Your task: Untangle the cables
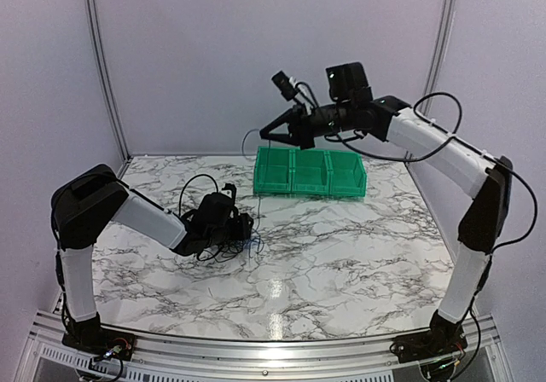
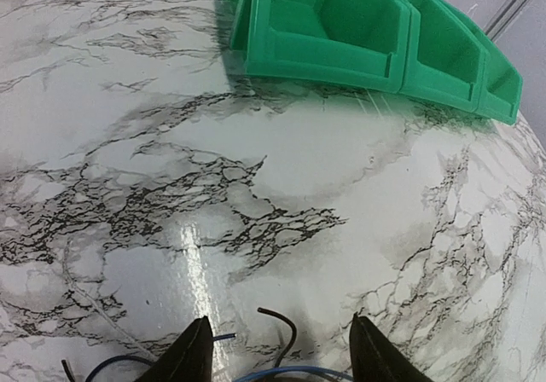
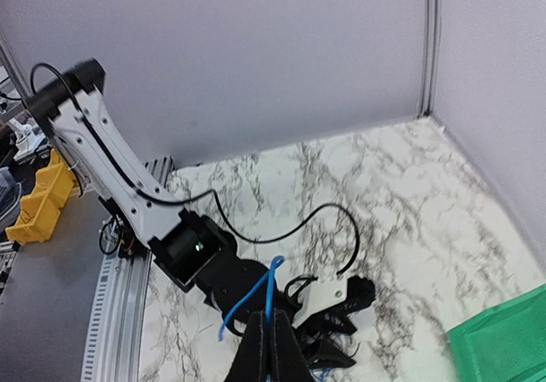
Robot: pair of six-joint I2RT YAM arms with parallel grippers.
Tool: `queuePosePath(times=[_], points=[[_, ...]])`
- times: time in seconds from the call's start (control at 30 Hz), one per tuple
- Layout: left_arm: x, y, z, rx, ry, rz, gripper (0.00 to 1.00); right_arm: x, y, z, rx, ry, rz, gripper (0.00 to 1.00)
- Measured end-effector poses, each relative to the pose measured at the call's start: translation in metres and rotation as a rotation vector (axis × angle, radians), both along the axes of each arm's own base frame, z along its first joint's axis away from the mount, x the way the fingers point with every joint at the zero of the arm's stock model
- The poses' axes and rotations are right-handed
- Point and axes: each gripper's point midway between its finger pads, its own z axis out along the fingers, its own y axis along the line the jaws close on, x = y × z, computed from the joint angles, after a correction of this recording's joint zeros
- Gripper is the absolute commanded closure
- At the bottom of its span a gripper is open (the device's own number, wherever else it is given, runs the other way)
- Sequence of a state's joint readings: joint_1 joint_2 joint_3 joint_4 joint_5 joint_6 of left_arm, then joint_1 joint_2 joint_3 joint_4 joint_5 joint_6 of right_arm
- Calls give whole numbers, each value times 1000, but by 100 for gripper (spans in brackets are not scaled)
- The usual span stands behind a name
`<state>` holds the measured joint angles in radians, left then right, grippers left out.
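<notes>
The cables (image 1: 229, 249) lie as a small tangle of thin black and blue wires on the marble table, left of centre. My left gripper (image 1: 246, 228) sits low over the tangle. It is open in the left wrist view (image 2: 280, 319), with a black wire end (image 2: 287, 331) and a blue wire (image 2: 290, 371) between its fingers. My right gripper (image 1: 263, 135) is raised high above the left end of the green bins. It is shut (image 3: 273, 315) on a blue wire (image 3: 273, 280), which hangs down towards the tangle (image 3: 328, 354) as a thin strand (image 1: 257, 201).
A row of three green bins (image 1: 311, 173) stands at the back centre of the table (image 1: 358, 254), also seen in the left wrist view (image 2: 341, 32). White walls close in the back and sides. The left arm's thicker black cable (image 3: 341, 228) loops over its wrist.
</notes>
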<state>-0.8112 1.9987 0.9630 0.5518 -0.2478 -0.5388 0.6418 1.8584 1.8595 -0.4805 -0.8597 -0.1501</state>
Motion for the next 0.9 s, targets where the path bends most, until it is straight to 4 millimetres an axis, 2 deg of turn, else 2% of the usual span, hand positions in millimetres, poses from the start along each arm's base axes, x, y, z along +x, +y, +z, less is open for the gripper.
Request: queuePosePath(times=[0.13, 0.2, 0.27, 0.37, 0.53, 0.63, 0.9], points=[[-2, 6, -6, 15, -3, 12, 44, -9, -26, 103, 138, -186, -27, 100], [-4, 10, -10, 25, 1, 17, 44, -13, -40, 141, 190, -263, -42, 100], [-6, 12, -14, 31, 4, 19, 44, -18, -51, 169, 226, -320, -57, 100], [-6, 15, -16, 34, -3, 26, 43, -21, -62, 186, 242, -358, -73, 100], [-7, 19, -18, 33, -16, 36, 43, -11, -73, 187, 221, -366, -119, 100], [-8, 21, -18, 30, -24, 41, 43, -1, -86, 197, 219, -390, -171, 100], [-11, 29, -20, 36, -50, 47, 43, 11, -153, 262, 270, -568, -356, 100]])
